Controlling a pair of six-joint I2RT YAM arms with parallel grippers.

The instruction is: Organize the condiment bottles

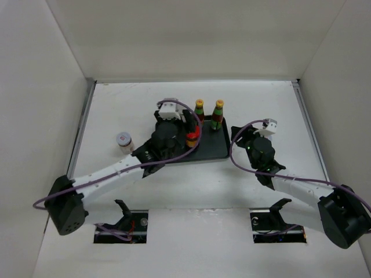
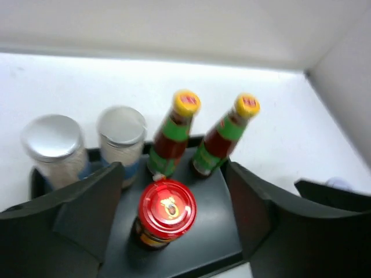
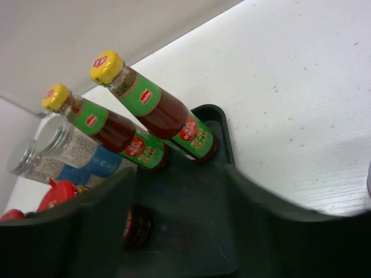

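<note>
Though the left arm [image 1: 116, 168] hides the tray's [image 1: 217, 149] middle from above, the left wrist view shows the left gripper [image 2: 173, 174] spread above a red-lidded jar [image 2: 166, 209] at bottom centre, with two grey-topped jars [image 2: 52, 142] [image 2: 122, 127] at upper left. The right gripper [image 3: 181, 174] gapes empty.

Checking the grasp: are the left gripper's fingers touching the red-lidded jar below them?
Apart. The left wrist view shows the red-lidded jar standing below the left gripper's open fingers, with black tray showing either side.
</note>
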